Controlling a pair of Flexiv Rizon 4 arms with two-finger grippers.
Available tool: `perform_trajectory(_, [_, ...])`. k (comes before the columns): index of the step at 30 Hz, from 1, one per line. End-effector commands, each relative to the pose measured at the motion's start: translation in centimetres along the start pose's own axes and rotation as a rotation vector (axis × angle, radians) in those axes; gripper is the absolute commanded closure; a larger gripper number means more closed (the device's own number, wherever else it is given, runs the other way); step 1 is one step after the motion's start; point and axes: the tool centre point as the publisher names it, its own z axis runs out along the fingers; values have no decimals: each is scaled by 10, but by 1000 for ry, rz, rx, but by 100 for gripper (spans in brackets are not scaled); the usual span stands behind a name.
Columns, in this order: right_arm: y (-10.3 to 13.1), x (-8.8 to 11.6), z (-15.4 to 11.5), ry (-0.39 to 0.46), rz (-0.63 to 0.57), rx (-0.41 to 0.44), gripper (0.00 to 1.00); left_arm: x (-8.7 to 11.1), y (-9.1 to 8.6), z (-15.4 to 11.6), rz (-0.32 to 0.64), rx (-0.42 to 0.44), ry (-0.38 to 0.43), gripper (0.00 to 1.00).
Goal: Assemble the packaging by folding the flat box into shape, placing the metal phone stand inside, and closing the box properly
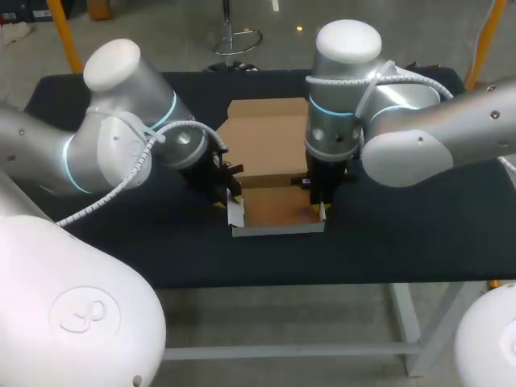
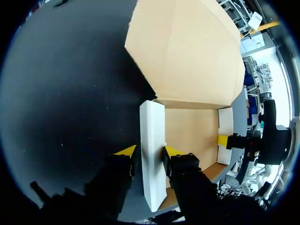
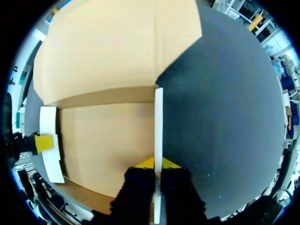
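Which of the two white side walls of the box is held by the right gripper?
The right side wall, seen edge-on between the fingers of the right gripper; the left side wall sits in the left gripper.

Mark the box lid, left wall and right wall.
lid (image 1: 266, 139), head view, middle of the open brown flap
left wall (image 2: 152, 136), left wrist view, its white outer face
right wall (image 3: 159, 126), right wrist view, its white top edge

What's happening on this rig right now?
Both arms hold the box on the table, mid-assembly. The left pincer is shut on its upright left wall, the right pincer on its right wall. The lid is open behind them, and nothing is inside yet.
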Motion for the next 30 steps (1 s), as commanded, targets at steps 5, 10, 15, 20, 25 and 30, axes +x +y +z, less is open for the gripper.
perform_trajectory(5, [0, 0, 1, -2, 0, 2, 100, 4, 3, 2, 1, 7, -309, 84])
perform_trajectory(10, [0, 0, 1, -2, 0, 2, 100, 2, 4, 6, 1, -12, -367, 83])
perform_trajectory(15, [0, 0, 1, -2, 0, 2, 100, 0, 5, 10, 0, -31, -415, 83])
perform_trajectory(20, [0, 0, 1, -2, 0, 2, 100, -1, 7, 14, 4, -42, -449, 80])
perform_trajectory(25, [0, 0, 1, -2, 0, 2, 100, -2, 7, 15, 3, -45, -457, 92])
perform_trajectory(30, [0, 0, 1, -2, 0, 2, 100, -2, 7, 16, 6, -42, -472, 100])
